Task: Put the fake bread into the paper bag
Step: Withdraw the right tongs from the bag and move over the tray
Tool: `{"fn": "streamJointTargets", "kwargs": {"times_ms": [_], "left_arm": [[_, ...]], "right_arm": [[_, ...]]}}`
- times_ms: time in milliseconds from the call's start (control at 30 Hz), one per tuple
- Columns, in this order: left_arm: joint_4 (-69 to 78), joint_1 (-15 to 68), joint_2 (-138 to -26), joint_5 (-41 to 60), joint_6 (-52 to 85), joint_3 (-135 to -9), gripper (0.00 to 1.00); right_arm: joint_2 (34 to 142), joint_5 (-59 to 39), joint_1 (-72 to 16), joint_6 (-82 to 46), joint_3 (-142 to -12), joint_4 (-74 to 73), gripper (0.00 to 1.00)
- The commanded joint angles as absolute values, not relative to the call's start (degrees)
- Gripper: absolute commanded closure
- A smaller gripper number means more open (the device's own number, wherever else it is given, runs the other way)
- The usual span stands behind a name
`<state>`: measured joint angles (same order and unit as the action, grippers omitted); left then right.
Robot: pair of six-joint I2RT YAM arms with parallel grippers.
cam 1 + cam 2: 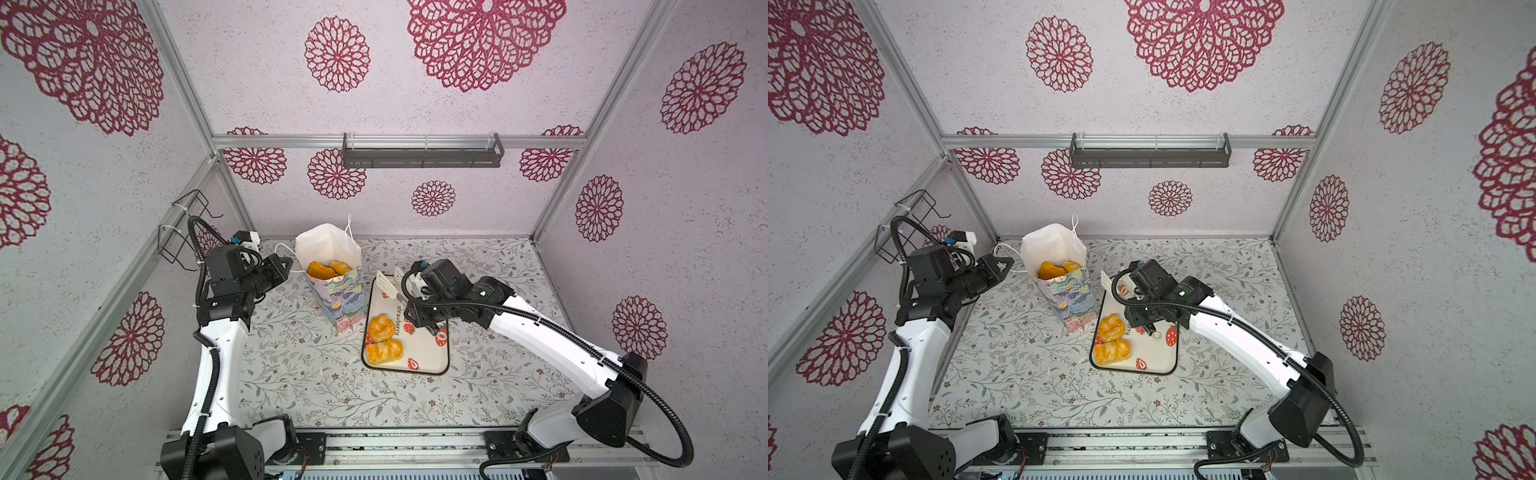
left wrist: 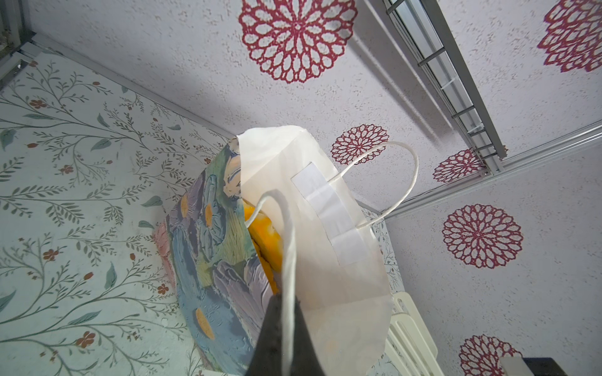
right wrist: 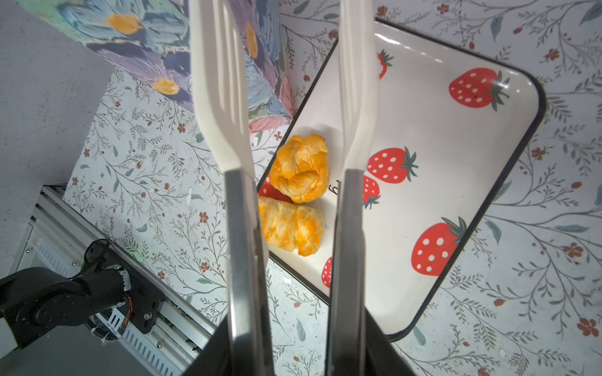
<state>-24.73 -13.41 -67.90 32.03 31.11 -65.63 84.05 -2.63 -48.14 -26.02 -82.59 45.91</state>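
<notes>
On my feed the table (image 1: pixel 291 374) wears a pale cover printed with leafy vines and small red flowers. A white strawberry-printed tray (image 1: pixel 428 357) with a dark rim lies just right of the table's middle, its long sides running towards the back edge; I can read "strawberry" on it. White-tipped tongs (image 3: pixel 221 97) stand with blades apart above its far end. A grey rail shelf (image 1: pixel 422 156) hangs on the back wall. A black wire basket (image 1: pixel 183 232) is tied to the frame near the back left corner. Red mandala prints (image 1: pixel 336 54) dot the walls.
</notes>
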Motion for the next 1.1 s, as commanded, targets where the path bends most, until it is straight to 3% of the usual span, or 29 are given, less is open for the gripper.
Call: {"fn": "streamJointTargets", "kwargs": {"times_ms": [0, 1067], "left_arm": [[-24.26, -13.83, -67.85, 31.87, 31.14, -65.83, 1.00], [-24.34, -13.82, -67.75, 31.86, 31.05, -65.74, 1.00]], "right_arm": [[81.21, -3.82, -47.81, -27.92, -81.00, 42.62, 0.54], [80.86, -11.64, -45.89, -32.89, -62.00, 31.36, 0.61]]}}
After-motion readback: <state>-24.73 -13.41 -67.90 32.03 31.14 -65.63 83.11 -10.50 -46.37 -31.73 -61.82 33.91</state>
